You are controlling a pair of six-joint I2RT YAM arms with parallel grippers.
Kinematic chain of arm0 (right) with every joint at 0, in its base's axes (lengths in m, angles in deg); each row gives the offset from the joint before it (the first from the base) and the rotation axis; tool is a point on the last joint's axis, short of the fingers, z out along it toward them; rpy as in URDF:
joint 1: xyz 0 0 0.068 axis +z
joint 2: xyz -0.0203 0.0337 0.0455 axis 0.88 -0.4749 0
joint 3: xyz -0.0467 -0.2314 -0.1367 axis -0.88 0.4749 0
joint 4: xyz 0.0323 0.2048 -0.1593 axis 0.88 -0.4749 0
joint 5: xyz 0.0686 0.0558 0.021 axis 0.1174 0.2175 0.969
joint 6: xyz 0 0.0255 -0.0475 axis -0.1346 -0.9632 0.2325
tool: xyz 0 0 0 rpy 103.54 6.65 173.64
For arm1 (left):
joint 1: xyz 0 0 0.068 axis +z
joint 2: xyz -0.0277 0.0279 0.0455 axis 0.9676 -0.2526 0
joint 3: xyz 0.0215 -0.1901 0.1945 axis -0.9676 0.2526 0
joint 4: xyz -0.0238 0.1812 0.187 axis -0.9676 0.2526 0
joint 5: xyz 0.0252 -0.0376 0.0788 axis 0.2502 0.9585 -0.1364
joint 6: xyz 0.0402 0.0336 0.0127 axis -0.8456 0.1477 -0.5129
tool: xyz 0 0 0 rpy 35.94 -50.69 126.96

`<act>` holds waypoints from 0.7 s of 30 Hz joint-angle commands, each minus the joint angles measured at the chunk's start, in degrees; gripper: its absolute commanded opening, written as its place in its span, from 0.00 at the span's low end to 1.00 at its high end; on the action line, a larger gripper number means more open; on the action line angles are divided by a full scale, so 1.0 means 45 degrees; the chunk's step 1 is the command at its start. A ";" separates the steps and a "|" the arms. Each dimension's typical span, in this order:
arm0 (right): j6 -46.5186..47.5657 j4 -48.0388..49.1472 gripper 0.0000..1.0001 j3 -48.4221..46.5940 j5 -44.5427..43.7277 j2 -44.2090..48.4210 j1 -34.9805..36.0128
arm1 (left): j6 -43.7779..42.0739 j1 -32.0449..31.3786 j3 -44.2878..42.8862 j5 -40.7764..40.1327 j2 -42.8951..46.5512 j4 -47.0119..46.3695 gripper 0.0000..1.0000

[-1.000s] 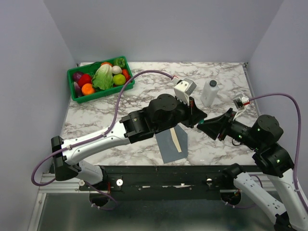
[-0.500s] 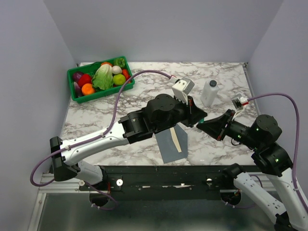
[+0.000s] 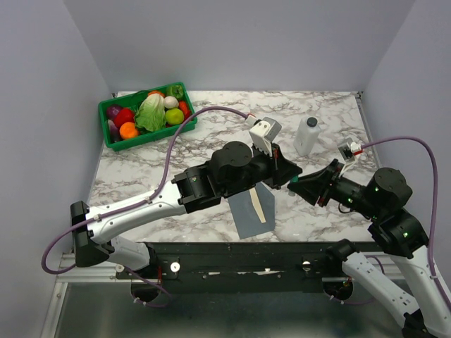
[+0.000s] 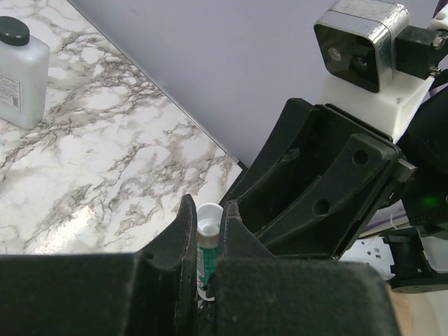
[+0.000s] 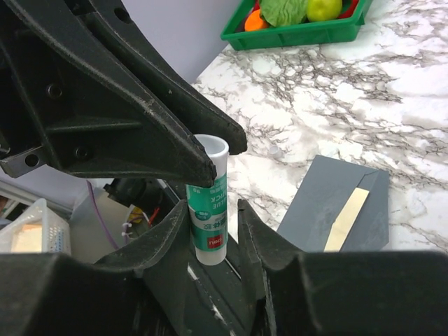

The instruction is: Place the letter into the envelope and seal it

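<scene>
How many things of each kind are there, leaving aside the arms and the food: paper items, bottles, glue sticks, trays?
Paper items: 2, the envelope and the letter
Bottles: 1, the white bottle
Glue sticks: 1, the glue stick
Trays: 1, the green tray
Total: 5

Your tabletop (image 3: 331, 105) glossy marble-patterned, envelope (image 5: 329, 189) matt grey paper, letter (image 5: 346, 217) matt cream paper, glue stick (image 5: 208, 224) smooth plastic
</scene>
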 commanded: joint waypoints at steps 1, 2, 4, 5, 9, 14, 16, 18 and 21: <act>0.0076 0.0222 0.39 -0.0271 -0.0152 -0.0039 0.0005 | 0.0119 -0.0069 0.0148 0.0500 0.0360 -0.0210 0.00; 0.0075 0.0241 0.40 -0.0290 -0.0152 -0.0058 0.0005 | 0.0119 -0.0069 0.0109 0.0538 0.0341 -0.0229 0.00; 0.0056 0.0261 0.40 -0.0271 -0.0152 -0.0020 0.0005 | 0.0119 -0.0069 0.0109 0.0558 0.0360 -0.0210 0.00; 0.0056 0.0261 0.40 -0.0271 -0.0133 -0.0039 0.0005 | 0.0119 -0.0069 0.0089 0.0558 0.0321 -0.0248 0.00; -0.0022 0.0300 0.40 -0.0251 -0.0094 -0.0039 0.0005 | 0.0158 -0.0050 0.0109 0.0636 0.0301 -0.0268 0.00; -0.0081 0.0514 0.39 -0.0134 0.0063 -0.0078 0.0005 | 0.0236 -0.0069 0.0187 0.0695 0.0301 -0.0404 0.00; -0.0100 0.0573 0.39 -0.0115 0.0102 -0.0097 0.0005 | 0.0256 -0.0069 0.0226 0.0714 0.0340 -0.0424 0.00; -0.0139 0.0632 0.36 -0.0095 0.0141 -0.0156 0.0005 | 0.0275 -0.0069 0.0265 0.0695 0.0379 -0.0463 0.00; -0.0139 0.0691 0.21 -0.0075 0.0160 -0.0156 0.0025 | 0.0256 -0.0050 0.0323 0.0733 0.0399 -0.0463 0.00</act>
